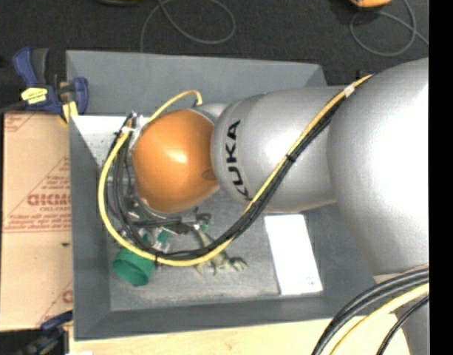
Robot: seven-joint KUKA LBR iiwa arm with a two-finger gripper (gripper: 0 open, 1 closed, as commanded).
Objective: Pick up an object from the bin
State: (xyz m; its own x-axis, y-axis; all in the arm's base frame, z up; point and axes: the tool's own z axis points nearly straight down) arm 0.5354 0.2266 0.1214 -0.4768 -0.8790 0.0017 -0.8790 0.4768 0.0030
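Green cup-shaped piece lay at the lower-left of the bin floor, with a small olive toy figure near it. The claw sat low just above both, tucked under the orange wrist cover; we couldn't tell its state. Probably the descent step. Next move calls for closing on one piece, then a straight lift.

I see a matt grey metal bin, a glossy smooth orange cover on the satin silver arm, and a green plastic cup.
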